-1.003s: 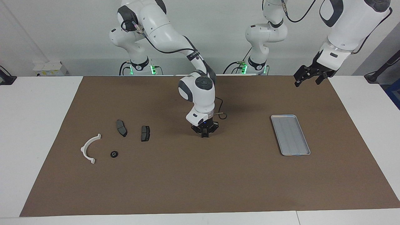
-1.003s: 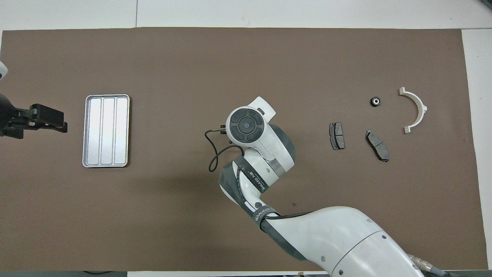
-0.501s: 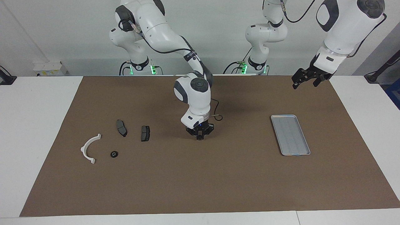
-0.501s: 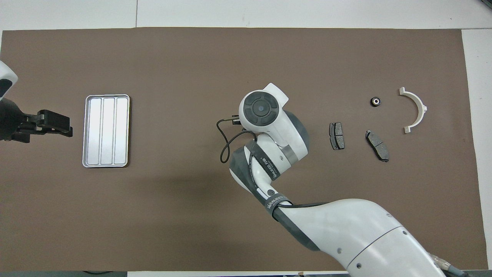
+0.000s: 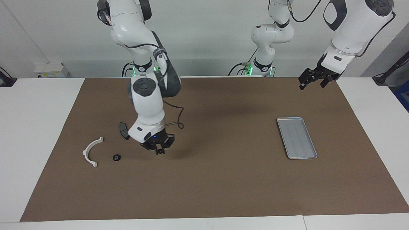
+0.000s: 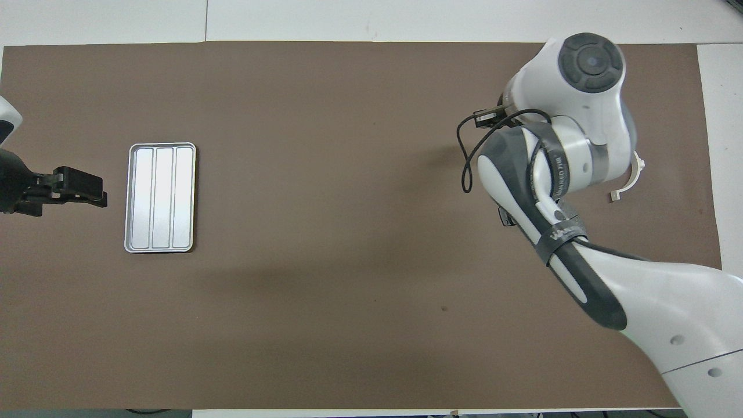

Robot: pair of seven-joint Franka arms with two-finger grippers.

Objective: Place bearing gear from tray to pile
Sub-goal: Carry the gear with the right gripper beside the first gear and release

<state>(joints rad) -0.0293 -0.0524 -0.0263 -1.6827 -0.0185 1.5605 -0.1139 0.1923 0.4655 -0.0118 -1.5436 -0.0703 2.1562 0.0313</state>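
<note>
Jaws on the left gripper stand spread wide and hold nothing; it hangs in the air over the brown mat's corner nearest the left arm's base, where that arm waits. Mostly closed, the right gripper's jaws hang low over the mat beside the pile, and whether anything sits between the tips cannot be told.

Closest to the robots in the pile lies a dark brake pad, half hidden by the right arm's wrist in the facing view. Farther out, the white half-ring bracket rests on the mat toward the right arm's end of the counter. Just beside it, a little farther from the robots still, sits the small black bearing gear, on the mat and apart from the gripper.

Toward the left arm's end lies the tray, flat on the mat, its ridged bed bare. From overhead the right arm covers most of the pile
</note>
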